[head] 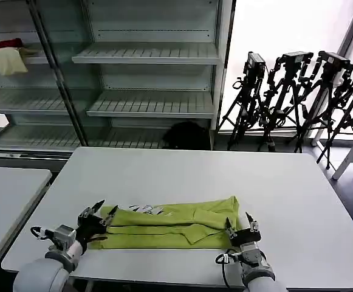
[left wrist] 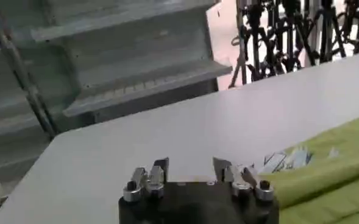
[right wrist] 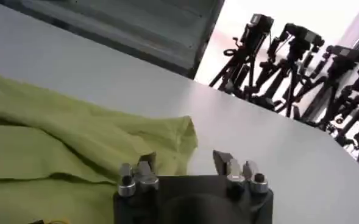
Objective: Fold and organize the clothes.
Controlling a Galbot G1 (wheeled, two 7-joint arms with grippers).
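- Here, the lime yellow-green T-shirt (head: pixel 170 228) lies folded into a long band near the front edge of the white table (head: pixel 285 188), its small printed graphic (head: pixel 147 209) facing up — toward the robot's left end.
- The left gripper (head: pixel 100 213) sits at the shirt's left end, fingers spread wide, gripping nothing.
- The right gripper (head: pixel 240 224) sits at the shirt's right end — fingers likewise apart, empty.
- Shelving (head: pixel 146 79) and tripods (head: pixel 298 97) stand behind the table.
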